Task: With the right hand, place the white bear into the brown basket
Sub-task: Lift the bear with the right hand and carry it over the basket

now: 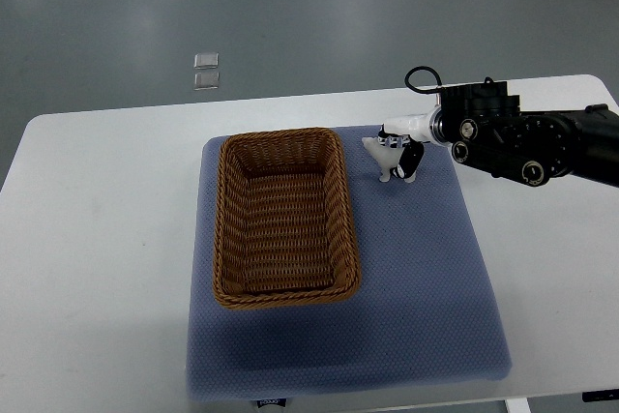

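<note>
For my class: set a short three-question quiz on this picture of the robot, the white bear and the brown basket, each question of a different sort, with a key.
1. True or false: the white bear already lies inside the brown basket.
2. Multiple choice: what does the basket rest on? A) bare white table B) blue mat C) grey floor
3. Fill the gap: the right hand comes in from the picture's ____ edge.

Key
1. False: the bear is at the right hand, over the blue mat, to the right of the basket's far corner; the basket holds nothing.
2. B: the mat lies on the white table.
3. Right.
</note>
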Motion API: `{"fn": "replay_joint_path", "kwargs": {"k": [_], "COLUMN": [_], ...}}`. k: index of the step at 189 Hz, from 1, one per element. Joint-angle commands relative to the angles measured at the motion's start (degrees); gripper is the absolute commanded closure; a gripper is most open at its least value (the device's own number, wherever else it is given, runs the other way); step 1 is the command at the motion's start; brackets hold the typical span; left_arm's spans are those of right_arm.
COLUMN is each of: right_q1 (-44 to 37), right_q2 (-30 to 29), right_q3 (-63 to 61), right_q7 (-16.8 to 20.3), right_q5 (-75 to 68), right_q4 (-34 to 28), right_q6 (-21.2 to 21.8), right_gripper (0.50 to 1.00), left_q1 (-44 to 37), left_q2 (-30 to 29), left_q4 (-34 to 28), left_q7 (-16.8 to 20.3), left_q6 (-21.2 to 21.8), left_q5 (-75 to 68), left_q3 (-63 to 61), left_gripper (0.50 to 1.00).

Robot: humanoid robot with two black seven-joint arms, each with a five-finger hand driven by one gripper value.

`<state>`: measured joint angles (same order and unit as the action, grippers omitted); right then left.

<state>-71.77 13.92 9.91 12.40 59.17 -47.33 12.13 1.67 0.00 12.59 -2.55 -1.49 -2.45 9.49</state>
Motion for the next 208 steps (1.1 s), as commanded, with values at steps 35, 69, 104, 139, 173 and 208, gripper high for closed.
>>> {"fn": "replay_joint_path", "kwargs": {"k": [35, 69, 104, 139, 173, 208], "right_q1": [-8.6, -18.5, -24.8, -25.6, -25.2, -23.4], "right_q2": [4.9, 10.5, 14.6, 13.8, 8.4, -1.1], "right_q3": [-0.4, -0.3, -0.1, -0.1, -0.1, 0.6], "right_q7": [0.0, 0.1, 0.3, 0.3, 0.1, 0.1], "right_q5": [-1.2, -4.2, -6.0, -6.1, -10.4, -11.4], "right_q4": [-4.3, -11.2, -17.1, -18.0, -18.3, -16.5], "right_q6": [3.9, 7.7, 10.0, 10.0, 7.6, 2.7], "right_gripper": [1.000, 1.000, 1.000, 1.000, 1.000, 1.000], "left_q1": [0.0, 0.0, 0.0, 0.0, 0.0, 0.0], "left_q2": [0.0, 0.0, 0.0, 0.0, 0.0, 0.0], "left_q4": [-0.1, 0.0, 0.1, 0.0, -0.3, -0.3], "left_q7": [0.0, 0.0, 0.0, 0.0, 0.0, 0.0], "left_q6": [0.0, 0.0, 0.0, 0.0, 0.0, 0.0], "left_q5": [0.0, 0.0, 0.0, 0.0, 0.0, 0.0], "left_q3": [0.0, 0.1, 0.2, 0.1, 0.1, 0.1], "left_gripper": [0.500, 0.500, 0.500, 0.500, 0.500, 0.500]}}
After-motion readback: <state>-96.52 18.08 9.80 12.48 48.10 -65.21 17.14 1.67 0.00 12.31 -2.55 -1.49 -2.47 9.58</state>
